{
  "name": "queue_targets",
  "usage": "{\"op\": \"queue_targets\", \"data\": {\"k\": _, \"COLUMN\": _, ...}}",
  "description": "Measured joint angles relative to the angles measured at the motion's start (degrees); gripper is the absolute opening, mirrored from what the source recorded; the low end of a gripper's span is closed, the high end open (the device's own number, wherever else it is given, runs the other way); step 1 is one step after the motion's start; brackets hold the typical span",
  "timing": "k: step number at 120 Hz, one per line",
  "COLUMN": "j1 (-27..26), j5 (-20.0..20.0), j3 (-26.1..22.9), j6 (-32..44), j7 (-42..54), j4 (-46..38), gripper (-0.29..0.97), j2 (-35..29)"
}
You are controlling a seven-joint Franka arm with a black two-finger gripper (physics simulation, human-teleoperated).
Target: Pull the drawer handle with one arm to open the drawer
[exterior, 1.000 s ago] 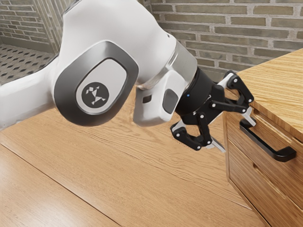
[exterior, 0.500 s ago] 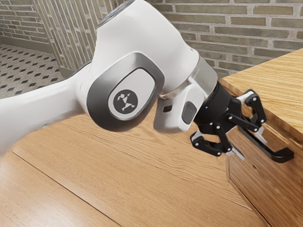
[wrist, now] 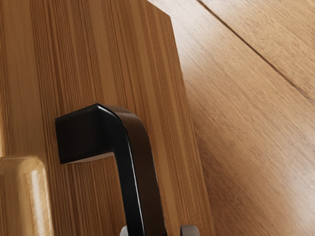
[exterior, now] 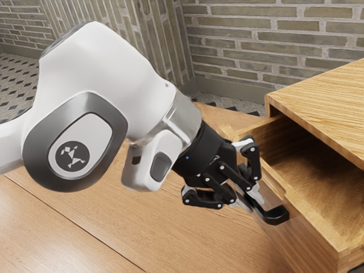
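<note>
Drawer handle (exterior: 276, 215) is clamped between the gripper (exterior: 254, 202) fingers, gripped across the bar so the pull runs straight out from cabinet (exterior: 324, 96). Drawer (exterior: 266, 138) juts well out of cabinet, inside exposed. Task looks mostly done. Brick wall (exterior: 273, 34) behind cabinet.

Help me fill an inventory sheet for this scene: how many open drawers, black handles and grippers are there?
open drawer: 1
black handle: 1
gripper: 1
Total: 3
</note>
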Motion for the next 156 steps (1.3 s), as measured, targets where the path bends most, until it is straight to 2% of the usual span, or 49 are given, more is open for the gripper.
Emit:
{"op": "queue_targets", "data": {"k": 18, "j1": 0.01, "j5": -0.13, "j3": 1.82, "j6": -0.22, "j7": -0.52, "j4": -4.88, "gripper": -0.03, "j2": -4.72}}
{"op": "queue_targets", "data": {"k": 63, "j1": 0.14, "j5": -0.22, "j3": 2.49, "j6": -1.51, "j7": -2.36, "j4": -14.84, "gripper": -0.08, "j2": -16.47}}
{"op": "queue_targets", "data": {"k": 77, "j1": 0.06, "j5": -0.29, "j3": 2.50, "j6": -2.34, "j7": -3.08, "j4": -16.42, "gripper": -0.11, "j2": -19.19}}
{"op": "queue_targets", "data": {"k": 115, "j1": 0.13, "j5": -0.28, "j3": 2.57, "j6": -4.17, "j7": -4.59, "j4": -18.39, "gripper": -0.09, "j2": -22.80}}
{"op": "queue_targets", "data": {"k": 156, "j1": 0.07, "j5": 0.54, "j3": 2.42, "j6": -6.66, "j7": -6.21, "j4": -18.20, "gripper": 0.17, "j2": -22.93}}
